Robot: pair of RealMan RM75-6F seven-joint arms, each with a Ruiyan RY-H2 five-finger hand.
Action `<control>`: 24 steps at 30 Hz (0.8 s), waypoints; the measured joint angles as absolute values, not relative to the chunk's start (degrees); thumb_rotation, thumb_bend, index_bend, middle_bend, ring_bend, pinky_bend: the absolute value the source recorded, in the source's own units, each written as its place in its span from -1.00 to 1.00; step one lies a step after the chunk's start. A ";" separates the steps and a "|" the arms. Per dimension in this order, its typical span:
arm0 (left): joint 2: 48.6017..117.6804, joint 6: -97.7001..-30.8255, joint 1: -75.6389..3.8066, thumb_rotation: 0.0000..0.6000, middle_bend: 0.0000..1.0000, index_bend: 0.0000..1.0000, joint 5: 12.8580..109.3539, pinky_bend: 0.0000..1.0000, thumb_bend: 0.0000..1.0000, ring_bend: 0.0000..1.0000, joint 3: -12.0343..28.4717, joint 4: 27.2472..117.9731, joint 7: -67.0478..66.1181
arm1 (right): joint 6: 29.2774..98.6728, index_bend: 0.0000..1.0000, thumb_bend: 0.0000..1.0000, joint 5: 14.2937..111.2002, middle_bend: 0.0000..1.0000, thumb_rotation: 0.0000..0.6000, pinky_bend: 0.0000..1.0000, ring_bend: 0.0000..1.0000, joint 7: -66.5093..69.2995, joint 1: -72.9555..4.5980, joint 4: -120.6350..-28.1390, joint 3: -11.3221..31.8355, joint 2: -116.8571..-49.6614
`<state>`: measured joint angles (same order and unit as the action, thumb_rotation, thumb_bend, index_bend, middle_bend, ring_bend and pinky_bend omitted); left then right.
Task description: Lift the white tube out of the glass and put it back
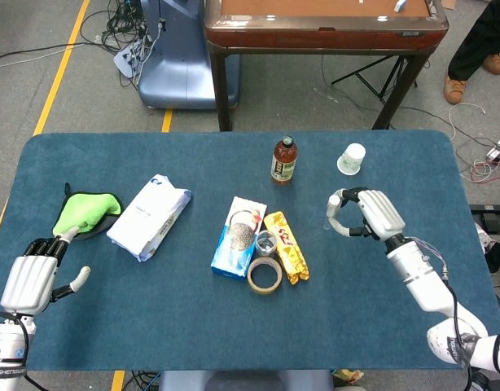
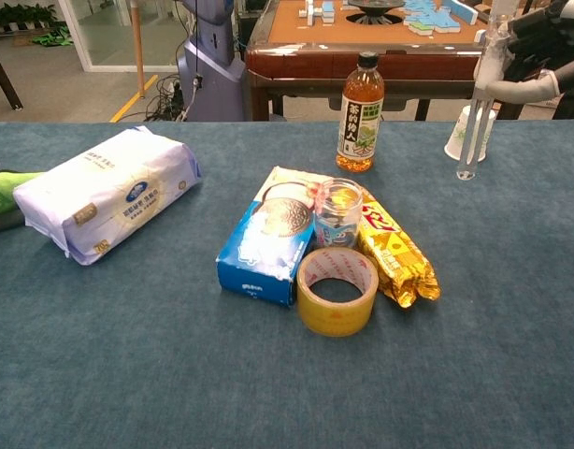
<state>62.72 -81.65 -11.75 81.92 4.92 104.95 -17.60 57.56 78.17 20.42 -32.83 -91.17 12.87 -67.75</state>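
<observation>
My right hand (image 1: 368, 215) grips the white tube (image 1: 332, 208) near its top, right of the table's middle. In the chest view the tube (image 2: 478, 105) hangs almost upright from the right hand (image 2: 541, 54), its lower end just above the cloth and in front of a paper cup. The small glass (image 1: 266, 242) stands between a blue box and a yellow snack pack, well to the left of the tube; the chest view shows the glass (image 2: 338, 212) with no tube in it. My left hand (image 1: 27, 282) hovers over the front left table edge, holding nothing.
A tea bottle (image 1: 284, 160) and a paper cup (image 1: 352, 159) stand at the back. Around the glass lie a blue cookie box (image 1: 236, 238), a yellow snack pack (image 1: 286, 247) and a tape roll (image 1: 265, 274). A wipes pack (image 1: 150, 216) and a green cloth (image 1: 85, 212) lie left.
</observation>
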 measured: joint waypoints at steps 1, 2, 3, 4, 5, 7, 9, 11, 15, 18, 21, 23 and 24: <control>62.76 -81.65 -11.73 1.00 -0.61 -0.78 81.89 -0.63 -0.57 -0.52 4.89 104.88 -17.59 | 57.50 0.37 0.04 78.02 0.05 1.00 -0.38 -0.14 19.72 -32.81 -91.41 12.90 -67.73; 62.78 -81.62 -11.73 1.00 -0.61 -0.78 81.85 -0.63 -0.57 -0.52 4.87 104.86 -17.59 | 57.29 0.37 0.04 77.87 0.05 1.00 -0.38 -0.14 19.59 -32.79 -91.82 12.93 -67.65; 62.78 -81.60 -11.74 1.00 -0.61 -0.78 81.86 -0.63 -0.57 -0.52 4.87 104.86 -17.62 | 57.06 0.37 0.04 77.80 0.05 1.00 -0.38 -0.14 20.10 -32.79 -92.16 12.96 -67.55; 62.77 -81.63 -11.73 1.00 -0.61 -0.78 81.86 -0.63 -0.57 -0.52 4.87 104.83 -17.60 | 56.78 0.37 0.04 77.80 0.05 1.00 -0.38 -0.14 21.12 -32.80 -92.50 12.98 -67.42; 62.74 -81.67 -11.72 1.00 -0.61 -0.78 81.86 -0.63 -0.57 -0.52 4.88 104.81 -17.55 | 56.38 0.37 0.04 77.89 0.05 1.00 -0.38 -0.14 23.26 -32.82 -92.93 12.99 -67.24; 62.64 -81.76 -11.69 1.00 -0.61 -0.78 81.92 -0.63 -0.57 -0.52 4.90 104.82 -17.44 | 55.81 0.37 0.04 78.28 0.05 1.00 -0.38 -0.14 27.63 -32.89 -93.45 12.95 -66.97; 62.59 -81.75 -11.68 1.00 -0.61 -0.78 81.91 -0.63 -0.57 -0.52 4.89 104.86 -17.45 | 55.08 0.37 0.04 79.20 0.05 1.00 -0.38 -0.14 33.11 -33.06 -93.94 12.77 -66.62; 62.54 -81.77 -11.66 1.00 -0.61 -0.78 81.91 -0.63 -0.57 -0.52 4.86 104.91 -17.52 | 54.53 0.37 0.04 80.22 0.05 1.00 -0.38 -0.14 37.29 -33.25 -94.13 12.56 -66.32; 62.65 -81.83 -11.62 1.00 -0.61 -0.78 81.86 -0.63 -0.57 -0.52 4.83 104.91 -17.63 | 54.86 0.37 0.04 80.92 0.05 1.00 -0.38 -0.14 37.88 -33.38 -93.31 12.25 -66.37; 62.69 -81.81 -11.64 1.00 -0.61 -0.78 81.89 -0.63 -0.57 -0.52 4.83 104.82 -17.58 | 56.04 0.37 0.04 80.88 0.05 1.00 -0.38 -0.14 32.34 -33.28 -92.32 12.16 -66.83; 62.63 -81.72 -11.77 1.00 -0.61 -0.78 81.96 -0.63 -0.57 -0.52 4.88 104.96 -17.64 | 57.55 0.37 0.04 80.45 0.05 1.00 -0.38 -0.14 24.61 -33.13 -91.37 12.14 -67.53; 62.65 -81.68 -11.79 1.00 -0.61 -0.78 81.96 -0.63 -0.57 -0.52 4.88 104.98 -17.67 | 58.24 0.37 0.04 79.95 0.05 1.00 -0.38 -0.14 20.09 -33.08 -91.15 12.15 -67.93; 62.66 -81.68 -11.79 1.00 -0.61 -0.78 81.97 -0.63 -0.57 -0.52 4.87 104.96 -17.68 | 58.30 0.37 0.04 79.74 0.05 1.00 -0.38 -0.14 18.89 -33.07 -91.23 12.16 -68.00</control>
